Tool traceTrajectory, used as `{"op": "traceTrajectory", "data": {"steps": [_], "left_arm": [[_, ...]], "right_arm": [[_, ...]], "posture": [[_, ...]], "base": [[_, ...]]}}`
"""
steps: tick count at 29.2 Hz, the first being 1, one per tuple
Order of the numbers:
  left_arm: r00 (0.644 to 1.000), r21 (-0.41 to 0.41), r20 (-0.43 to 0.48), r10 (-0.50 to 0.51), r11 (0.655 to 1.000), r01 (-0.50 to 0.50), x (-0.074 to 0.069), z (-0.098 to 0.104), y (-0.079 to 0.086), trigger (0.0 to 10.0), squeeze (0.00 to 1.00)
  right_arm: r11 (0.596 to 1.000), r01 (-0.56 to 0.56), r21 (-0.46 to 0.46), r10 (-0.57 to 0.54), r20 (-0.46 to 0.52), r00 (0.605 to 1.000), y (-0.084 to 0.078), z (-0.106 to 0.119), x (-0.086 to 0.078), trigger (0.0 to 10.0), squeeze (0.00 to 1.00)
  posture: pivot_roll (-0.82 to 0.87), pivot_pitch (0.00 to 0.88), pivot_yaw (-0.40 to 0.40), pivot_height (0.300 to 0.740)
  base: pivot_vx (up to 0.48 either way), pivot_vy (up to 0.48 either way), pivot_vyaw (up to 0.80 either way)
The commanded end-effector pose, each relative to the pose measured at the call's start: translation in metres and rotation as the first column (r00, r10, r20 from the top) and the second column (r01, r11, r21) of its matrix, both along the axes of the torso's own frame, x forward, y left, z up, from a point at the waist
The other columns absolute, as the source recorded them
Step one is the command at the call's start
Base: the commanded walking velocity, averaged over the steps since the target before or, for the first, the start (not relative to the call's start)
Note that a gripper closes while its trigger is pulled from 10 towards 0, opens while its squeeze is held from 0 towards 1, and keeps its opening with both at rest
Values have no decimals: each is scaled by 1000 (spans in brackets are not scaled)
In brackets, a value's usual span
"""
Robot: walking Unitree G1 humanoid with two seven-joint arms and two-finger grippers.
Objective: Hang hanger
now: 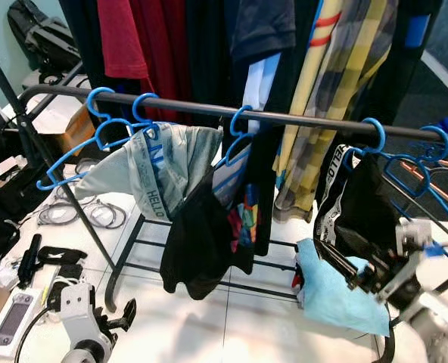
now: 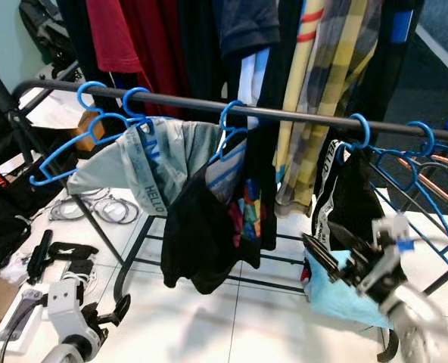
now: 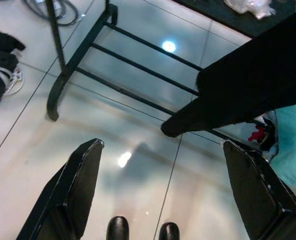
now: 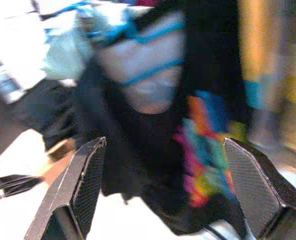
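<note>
A dark clothes rail (image 1: 209, 108) runs right across the frame, upper left to right edge, on a black stand whose foot bars sit on the white tiled floor (image 1: 209, 318). Behind it, across the top, hang bigger clothes: a red garment (image 1: 144, 45), dark pieces, and a yellow and grey checked one (image 1: 345, 83).

The hangers are all bright blue, thin plastic with round open hooks. At upper left two hooks grip the rail side by side; one hanger (image 1: 80, 155) is bare and tilts down to the left, the other carries grey underwear (image 1: 163, 170) with a printed waistband. At centre a third hanger (image 1: 238, 140) holds a black garment (image 1: 205, 242) with a multicoloured patch. At right another hook (image 1: 374, 132) carries a black piece with a white lettered band, and more blue hangers (image 1: 436, 162) crowd the right edge.

Lower right, the right hand (image 1: 345, 265) sits low by the black garment there, against a light blue cloth (image 1: 341, 291); its wrist view is blurred, yet the two fingers (image 4: 88, 185) stand wide apart with nothing between them, facing the hanging clothes.

Lower left, the left hand (image 1: 114, 318) hovers over the floor, fingers (image 3: 80, 185) spread wide and empty, near cables (image 1: 88, 212) and small black gadgets.
</note>
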State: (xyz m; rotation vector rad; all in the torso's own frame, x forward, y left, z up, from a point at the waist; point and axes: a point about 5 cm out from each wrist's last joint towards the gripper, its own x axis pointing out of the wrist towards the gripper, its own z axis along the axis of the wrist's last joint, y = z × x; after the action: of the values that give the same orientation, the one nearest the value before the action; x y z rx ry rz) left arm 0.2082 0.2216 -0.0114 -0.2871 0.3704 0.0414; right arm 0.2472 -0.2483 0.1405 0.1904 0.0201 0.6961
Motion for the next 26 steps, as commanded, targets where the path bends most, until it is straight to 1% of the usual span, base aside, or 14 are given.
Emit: {"op": "traceTrajectory", "data": {"steps": [1, 5, 6, 9, 10, 11, 12, 13, 14, 15, 17, 18, 20, 26], "left_arm": [[999, -3, -22, 23, 1000, -23, -6, -4, 5, 10000, 0], [999, -4, -21, 25, 1000, -26, -7, -5, 5, 10000, 0], [999, -5, -20, 27, 1000, -27, -7, -5, 5, 10000, 0], [999, -7, -20, 25, 1000, -25, -8, -5, 5, 10000, 0], [999, -7, -20, 25, 1000, -25, -8, -5, 5, 10000, 0], [1000, -7, -20, 23, 1000, -23, -8, -5, 5, 10000, 0], [1000, -7, -20, 23, 1000, -23, -8, -5, 5, 10000, 0], [1000, -7, -21, 20, 1000, -20, -8, -5, 5, 10000, 0], [1000, -7, -21, 20, 1000, -20, -8, -5, 5, 10000, 0], [1000, -6, -20, 18, 1000, -18, -8, -5, 5, 10000, 0], [1000, 7, -22, 5, 1000, -5, -9, -4, 4, 10000, 0], [1000, 12, -23, -3, 1000, 3, -10, -4, 3, 10000, 0], [1000, 7, -24, 0, 1000, 0, -10, -5, 3, 10000, 0], [1000, -6, -15, 23, 1000, -24, -11, -4, 4, 10000, 0]], "right_arm": [[997, -71, 18, 72, -12, 997, 9, 2, -3, 10000, 0], [994, -107, 9, 107, 28, 994, 15, 13, -2, 10000, 0], [997, -80, 0, 80, 79, 994, 17, 23, 4, 10000, 0], [976, 210, -58, -189, 257, 948, -3, 60, 29, 10000, 0], [976, 210, -58, -189, 257, 948, -3, 60, 29, 10000, 0], [954, 294, -62, -263, 307, 915, -11, 73, 34, 10000, 0], [954, 294, -62, -263, 307, 915, -11, 73, 34, 10000, 0], [931, 358, -76, -313, 340, 887, -19, 86, 38, 10000, 0], [931, 358, -76, -313, 340, 887, -19, 86, 38, 10000, 0], [905, 408, -123, -351, 328, 877, -25, 94, 39, 10000, 0], [822, 462, -334, -392, 255, 884, -37, 95, 40, 10000, 0], [791, 472, -390, -419, 218, 881, -41, 93, 39, 10000, 0], [765, 490, -418, -446, 206, 871, -45, 95, 39, 10000, 0], [760, 517, -393, -453, 251, 856, -42, 110, 40, 10000, 0]], "posture": [[-69, 104, -4, 740], [-67, 104, -6, 740], [-67, 107, -4, 740], [-71, 111, 1, 740], [-71, 111, 1, 740], [-73, 113, 1, 740], [-73, 113, 1, 740], [-77, 115, 1, 740], [-77, 115, 1, 740], [-81, 117, -1, 740], [-82, 122, -5, 740], [-81, 123, -7, 740], [-81, 126, -7, 740], [-83, 129, -7, 740]], "base": [[0, 0, 0], [0, 0, 0], [0, 0, 0], [0, 0, 0], [0, 0, 0], [0, 0, 0], [0, 0, 0], [0, 0, 0], [0, 0, 0], [0, 0, 0], [0, -141, 0], [0, -480, 0], [0, -371, 0], [0, -44, 0]]}}
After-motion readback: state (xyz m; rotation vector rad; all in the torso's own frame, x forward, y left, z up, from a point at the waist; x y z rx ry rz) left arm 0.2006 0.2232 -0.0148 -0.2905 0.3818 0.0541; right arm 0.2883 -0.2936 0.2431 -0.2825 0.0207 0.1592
